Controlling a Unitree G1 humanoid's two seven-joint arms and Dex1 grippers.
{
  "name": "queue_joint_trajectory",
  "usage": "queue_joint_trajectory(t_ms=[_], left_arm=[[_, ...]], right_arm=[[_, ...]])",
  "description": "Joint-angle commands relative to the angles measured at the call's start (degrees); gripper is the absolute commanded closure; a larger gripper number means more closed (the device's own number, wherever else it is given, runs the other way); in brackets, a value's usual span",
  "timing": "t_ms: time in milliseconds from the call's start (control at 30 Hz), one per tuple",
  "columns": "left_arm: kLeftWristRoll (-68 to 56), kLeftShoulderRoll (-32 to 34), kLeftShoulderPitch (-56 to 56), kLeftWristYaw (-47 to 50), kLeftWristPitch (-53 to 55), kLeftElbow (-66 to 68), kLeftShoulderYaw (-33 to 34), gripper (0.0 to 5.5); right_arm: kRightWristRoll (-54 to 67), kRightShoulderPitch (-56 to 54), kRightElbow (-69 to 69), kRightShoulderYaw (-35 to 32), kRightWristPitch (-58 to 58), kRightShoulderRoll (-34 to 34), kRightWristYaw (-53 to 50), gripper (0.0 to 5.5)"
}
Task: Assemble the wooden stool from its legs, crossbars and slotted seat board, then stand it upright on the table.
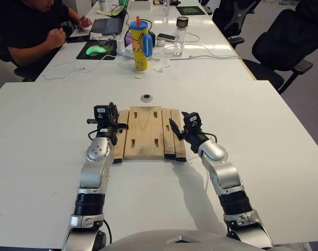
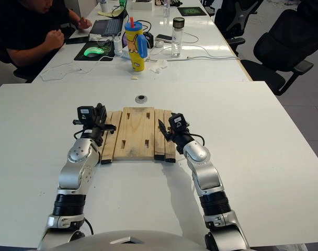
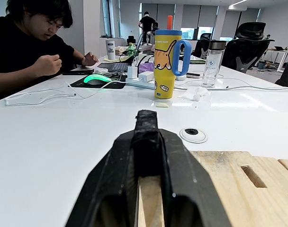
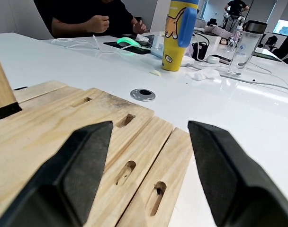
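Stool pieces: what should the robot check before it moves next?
1. Board flat, slots showing: ok.
2. Planks beside the board, near the claws: ok.
3. Right claw open: ok.
4. Left claw open: not ok, shut.
5. Left claw gripping a plank: cannot tell.
6. Cup well away from the arms: ok.

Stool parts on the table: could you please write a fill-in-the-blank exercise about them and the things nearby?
The right pincer is ___.
The board lies ___ on the table.
On the board's right side lie ___ slats.
The yellow cup on the far table has a ___ handle.
Missing words: open; flat; two; blue.
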Motion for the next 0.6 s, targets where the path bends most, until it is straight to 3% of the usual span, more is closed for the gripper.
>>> queue_joint_trajectory(t_ms=[33,167,200,467,600], left_arm=[[0.7,-0.4,5.4,-1.3,3.0,7.0,-0.5,5.04],[0.7,-0.5,3.1,-2.3,-0.8,7.0,-0.4,5.04],[0.9,-0.5,2.3,-2.4,-1.8,6.7,-0.3,4.67],[3.0,0.9,-1.3,-2.0,-11.1,0.4,1.4,3.56],[3.1,1.1,-4.8,-1.0,-9.6,-4.6,2.6,2.95]], right_arm=[[-0.5,-0.1,-0.3,0.8,0.6,0.0,0.1,2.55],[-0.4,-1.0,1.2,0.8,-0.2,0.1,-0.2,2.55],[-0.3,-1.3,1.6,0.8,-0.3,0.2,-0.2,2.55],[0.1,-3.0,4.3,0.2,-1.9,0.6,-0.2,2.55],[0.3,-3.3,5.2,-0.1,-2.4,0.8,-0.2,2.55]])
